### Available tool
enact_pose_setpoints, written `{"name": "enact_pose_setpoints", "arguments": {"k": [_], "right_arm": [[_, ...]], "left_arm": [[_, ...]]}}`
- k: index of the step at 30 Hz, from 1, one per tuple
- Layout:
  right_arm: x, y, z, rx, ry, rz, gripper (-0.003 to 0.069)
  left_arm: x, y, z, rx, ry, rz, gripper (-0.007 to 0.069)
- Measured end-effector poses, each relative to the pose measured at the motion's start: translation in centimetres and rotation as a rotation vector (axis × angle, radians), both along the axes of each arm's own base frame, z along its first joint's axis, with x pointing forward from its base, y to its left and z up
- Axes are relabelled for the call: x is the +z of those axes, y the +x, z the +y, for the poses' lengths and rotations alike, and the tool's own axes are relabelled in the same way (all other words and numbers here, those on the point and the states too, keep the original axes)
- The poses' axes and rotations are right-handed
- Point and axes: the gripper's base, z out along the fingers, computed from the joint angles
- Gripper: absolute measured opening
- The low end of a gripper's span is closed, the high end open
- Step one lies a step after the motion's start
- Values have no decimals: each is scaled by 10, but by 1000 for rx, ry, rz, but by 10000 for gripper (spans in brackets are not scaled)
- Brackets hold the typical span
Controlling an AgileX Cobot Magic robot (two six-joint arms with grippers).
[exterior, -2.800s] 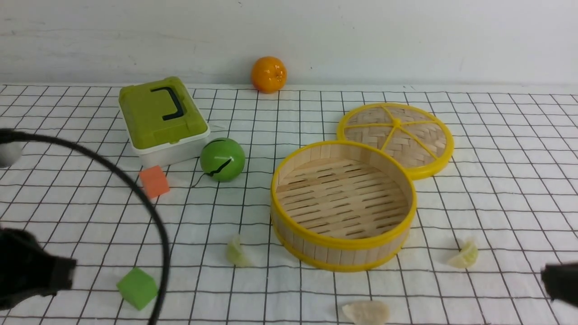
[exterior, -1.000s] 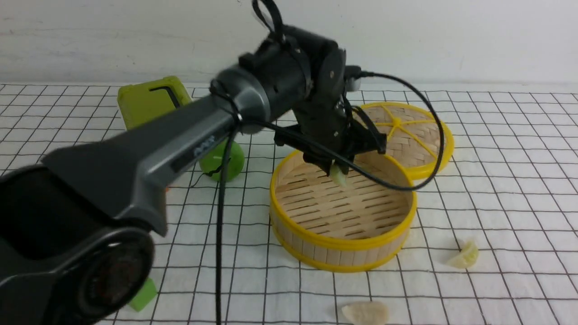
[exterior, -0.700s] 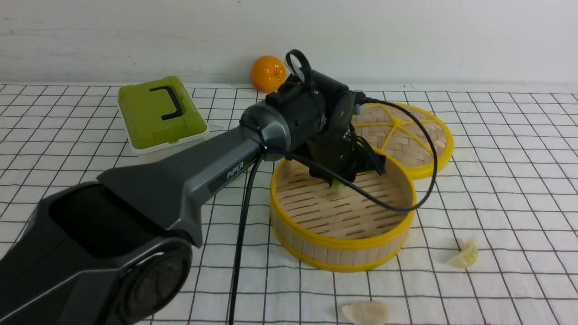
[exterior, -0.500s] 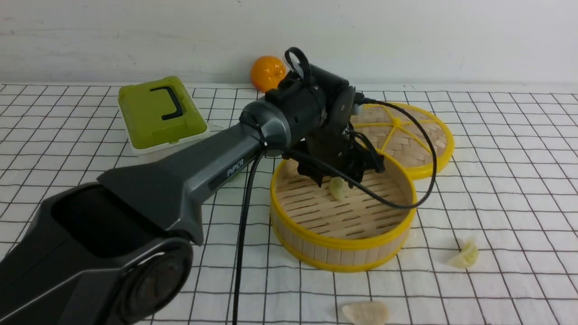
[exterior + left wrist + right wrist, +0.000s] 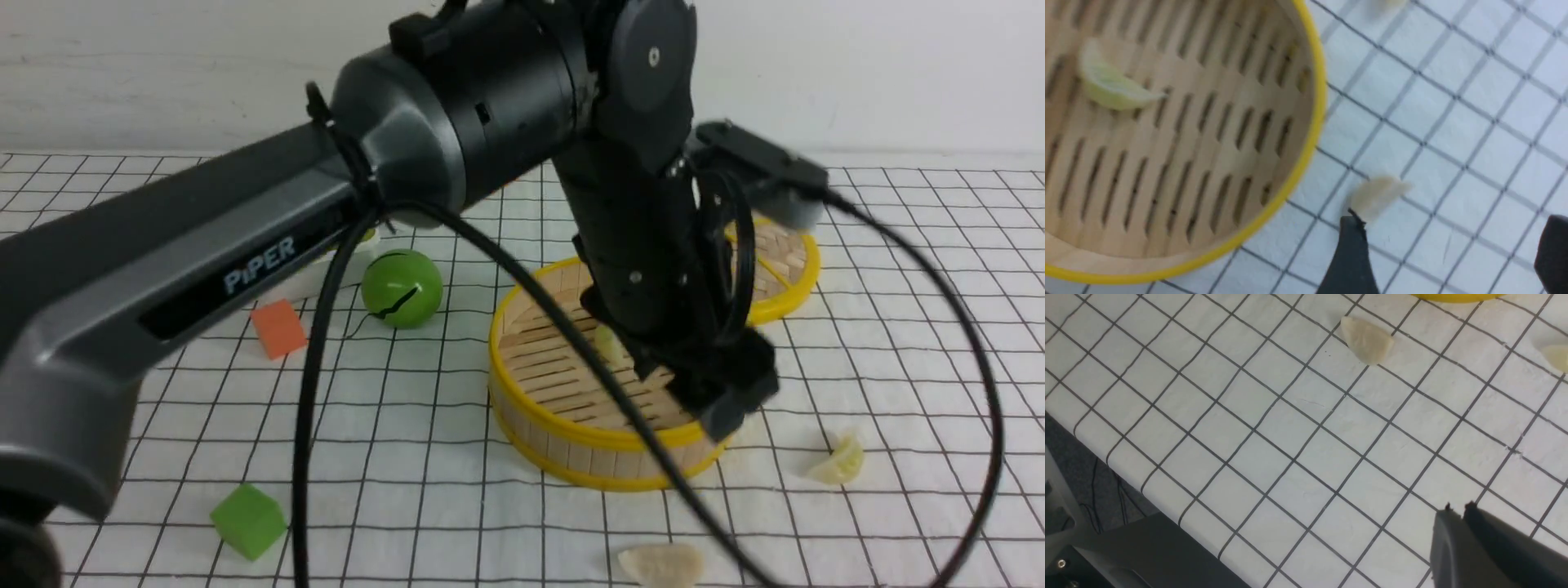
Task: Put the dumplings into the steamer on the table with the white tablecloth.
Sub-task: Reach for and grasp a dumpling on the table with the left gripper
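The steamer (image 5: pixel 522 408) stands mid-table on the white tablecloth (image 5: pixel 898 327). One greenish dumpling (image 5: pixel 606 343) lies on its slatted floor, also in the left wrist view (image 5: pixel 1110 85). Two more dumplings lie on the cloth, one to the steamer's right (image 5: pixel 838 461) and one in front of it (image 5: pixel 661 563). My left gripper (image 5: pixel 725 408) hangs open and empty over the steamer's front right rim. Its fingers (image 5: pixel 1351 253) stand wide apart, with a cloth dumpling (image 5: pixel 1378 194) just past one tip. My right gripper (image 5: pixel 1457 506) is shut and empty above the cloth near the table's front edge, apart from a dumpling (image 5: pixel 1367 339).
The woven lid (image 5: pixel 784 261) lies behind the steamer. A green ball (image 5: pixel 402 287), an orange cube (image 5: pixel 277 328) and a green cube (image 5: pixel 247 520) sit to the left. The left arm's cable (image 5: pixel 571 343) loops across the steamer. The table edge (image 5: pixel 1106 465) drops off near the right gripper.
My left gripper let the dumpling go onto the steamer floor. It then rose and moved toward the steamer's front right rim, open and empty.
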Motion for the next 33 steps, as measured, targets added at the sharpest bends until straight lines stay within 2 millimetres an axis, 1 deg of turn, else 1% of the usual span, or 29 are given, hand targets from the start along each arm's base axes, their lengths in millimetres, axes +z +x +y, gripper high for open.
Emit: {"name": "enact_pose_setpoints", "arguments": {"k": [1,4,5,6,7,10,11,14,16,18,20,22,23,25,26,27,28,30,33], "right_arm": [[0,-1,0,0,0,-4,34],[2,-4,-1,0,2,-19,38],[2,-4,-1,0,1,-19,38],[2,-4,-1,0,2,-23,40],[2,-5,-2,0,3,-26,41],[3,-6,-2,0,5,-32,42],[3,-7,-2,0,5,-33,43],[2,-7,-2,3,2,-25,43],[2,-8,-2,7,-1,-16,43],[2,-8,-2,7,-2,-16,46],[2,-8,-2,7,-2,-15,48],[2,-8,-2,7,-2,-15,50],[2,-8,-2,7,-2,-15,50],[2,-8,-2,7,-2,-15,52],[2,-8,-2,7,-2,-15,52],[2,-8,-2,7,-2,-15,54],[2,-8,-2,7,-3,-15,55],[2,-8,-3,5,-6,-20,57],[3,-6,-3,-3,-10,-38,60]], "left_arm": [[-7,-5,2,-56,25,-1,548],[-47,-11,5,-173,83,12,544],[-52,-12,5,-187,90,19,544],[-62,-12,4,-219,94,16,544],[-77,-12,4,-254,105,23,544],[-105,-9,-1,-335,115,24,544],[-117,-7,-5,-361,107,18,544],[-137,-1,-12,-377,92,-5,544],[-146,3,-15,-373,84,-23,542],[-147,5,-17,-367,70,-47,538],[-148,6,-18,-361,62,-60,512],[-148,7,-19,-355,56,-69,447],[-148,7,-19,-350,55,-68,395],[-145,7,-19,-324,57,-46,256],[-142,7,-19,-306,62,-25,223],[-136,6,-19,-281,71,7,234],[-129,6,-19,-264,73,17,241],[-104,7,-19,-200,74,38,242],[-48,15,-17,-45,36,-32,242]]}}
